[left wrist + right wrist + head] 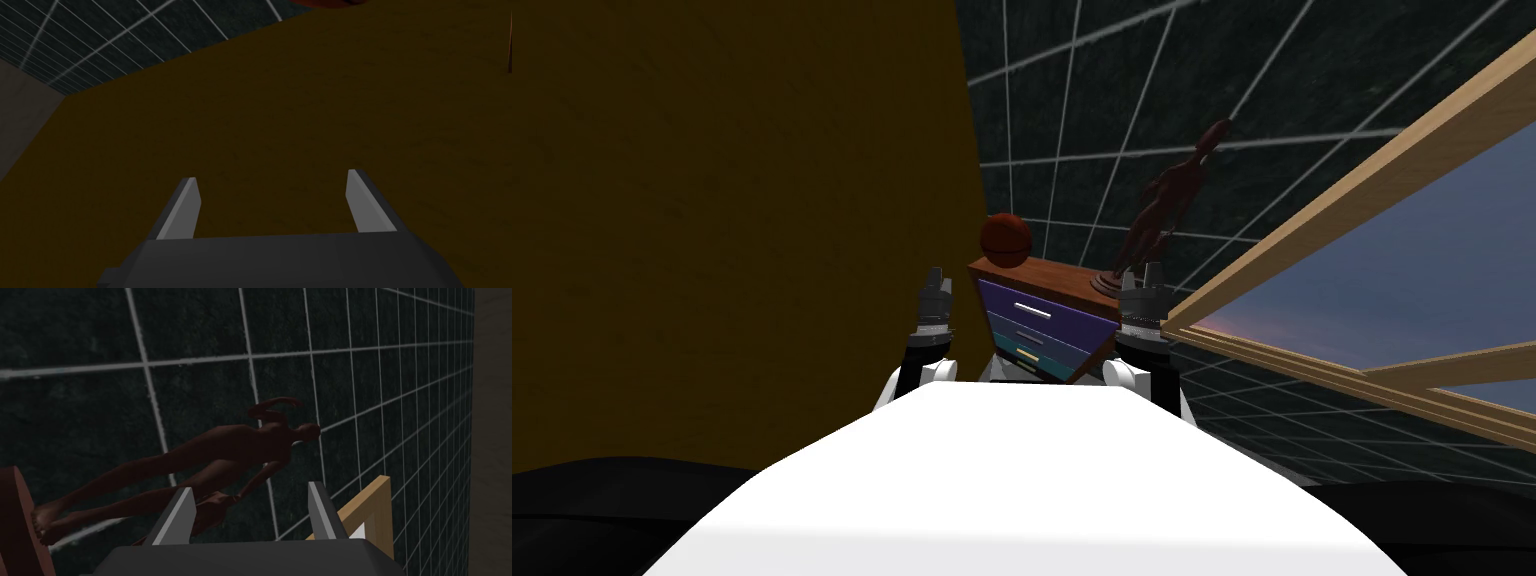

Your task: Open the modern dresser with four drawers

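Observation:
The dresser [1047, 325] stands ahead in the head view, brown-framed, with purple, blue and teal drawer fronts and pale bar handles [1032, 309]. All visible drawers look closed. My left gripper [935, 283] is raised to the left of the dresser, open, facing a dark yellow-brown wall [280, 115]. On the dresser's right side my right gripper [1143, 282] is raised and open, empty [250, 515], pointing at a dark brown human figurine [225, 453] on the dresser top.
A reddish-brown ball [1006, 240] sits on the dresser's left top corner, the figurine [1167, 205] on its right. A dark tiled wall [1112, 100] lies behind. A wood-framed window [1372, 290] is at the right, the yellow-brown wall [732, 220] at the left.

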You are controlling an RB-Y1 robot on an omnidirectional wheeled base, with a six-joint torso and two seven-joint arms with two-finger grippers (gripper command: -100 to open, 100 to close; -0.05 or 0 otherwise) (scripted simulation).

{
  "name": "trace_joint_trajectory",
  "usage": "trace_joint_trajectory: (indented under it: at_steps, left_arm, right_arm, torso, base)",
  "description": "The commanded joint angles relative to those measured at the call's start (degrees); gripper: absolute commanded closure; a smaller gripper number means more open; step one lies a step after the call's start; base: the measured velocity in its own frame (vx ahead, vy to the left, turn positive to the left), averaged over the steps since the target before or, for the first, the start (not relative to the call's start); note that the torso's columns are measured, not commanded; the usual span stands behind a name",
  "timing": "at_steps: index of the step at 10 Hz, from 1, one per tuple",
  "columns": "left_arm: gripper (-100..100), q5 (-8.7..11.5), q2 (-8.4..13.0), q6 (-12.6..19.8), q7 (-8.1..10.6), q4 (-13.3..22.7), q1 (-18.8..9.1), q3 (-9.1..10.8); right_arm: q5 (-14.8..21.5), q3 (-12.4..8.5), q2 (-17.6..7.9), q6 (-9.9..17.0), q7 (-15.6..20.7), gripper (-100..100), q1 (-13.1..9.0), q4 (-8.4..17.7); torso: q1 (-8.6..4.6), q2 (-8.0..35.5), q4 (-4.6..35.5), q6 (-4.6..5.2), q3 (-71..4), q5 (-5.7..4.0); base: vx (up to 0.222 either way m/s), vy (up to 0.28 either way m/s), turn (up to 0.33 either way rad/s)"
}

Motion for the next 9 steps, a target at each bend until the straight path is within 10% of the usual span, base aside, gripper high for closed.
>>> trace_joint_trajectory:
  at_steps: [1, 2, 3, 9]
  left_arm:
    - [0, 0.0, 0.0, 0.0, 0.0, 0.0, 0.0, 0.0]
    - [0, 0.0, 0.0, 0.0, 0.0, 0.0, 0.0, 0.0]
    - [-100, -0.07, 1.66, 0.47, 0.07, -0.04, 0.12, -0.12]
    - [-100, -0.91, 6.88, 6.14, 0.93, -1.37, 1.8, -1.52]
  right_arm:
    - [0.0, 0.0, 0.0, 0.0, 0.0, 0, 0.0, 0.0]
    - [0.0, 0.0, 0.0, 0.0, 0.0, 0, 0.0, 0.0]
    - [0.01, -0.09, -0.02, -0.37, 0.03, 0, -0.37, -0.57]
    - [0.04, 0.24, -0.06, -0.43, -0.05, 0, -0.31, -0.55]
  torso:
    - [0.0, 4.23, 4.23, 0.0, -8.46, 0.0]
    - [0.0, 8.46, 8.46, 0.0, -16.91, 0.0]
    - [-0.16, 12.46, 12.34, -0.04, -25.41, -0.28]
    - [-0.32, 15.26, 15.37, 0.08, -30.84, -0.08]
  base:
    - [0.0, 0.0, 0.0]
    - [0.009, -0.009, -0.008]
    - [0.0, -0.001, -0.021]
    - [0.006, -0.015, -0.056]
